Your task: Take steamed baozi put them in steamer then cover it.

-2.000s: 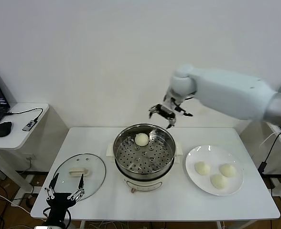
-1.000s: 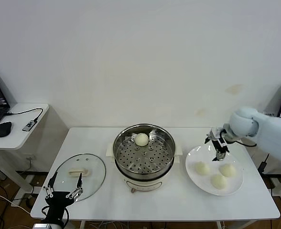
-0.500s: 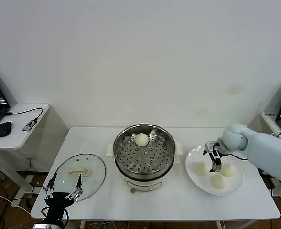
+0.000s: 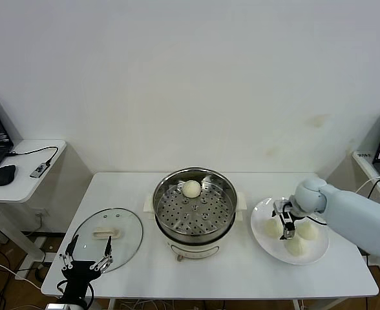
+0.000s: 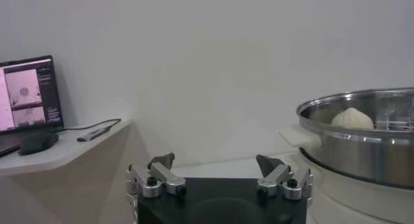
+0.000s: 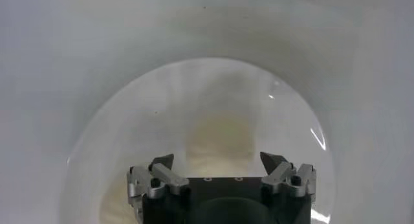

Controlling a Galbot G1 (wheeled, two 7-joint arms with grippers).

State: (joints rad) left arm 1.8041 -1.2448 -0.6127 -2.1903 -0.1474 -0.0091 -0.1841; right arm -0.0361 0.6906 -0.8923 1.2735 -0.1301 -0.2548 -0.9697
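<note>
Head view: one baozi point(image 4: 191, 188) sits in the steamer point(image 4: 194, 205); three wait on a white plate point(image 4: 289, 230) where the right hand point(image 4: 285, 224) hovers open. The cover point(image 4: 106, 233) lies on the counter point(image 4: 138, 271).

Left wrist view: left hand point(image 5: 219, 175) open, idle.

Right wrist view: fingers point(image 6: 160, 161) straddle a bun; squeezing too hard could dent it.

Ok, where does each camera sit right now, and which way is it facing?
Head view: high, looking down at the table; right gripper over the plate, left gripper parked by the lid.
Left wrist view: low, level, facing the back wall, steamer at the right edge; own open fingers show.
Right wrist view: straight down onto a bun; own open fingers show.
Head and left wrist views share the bun in the steamer.
</note>
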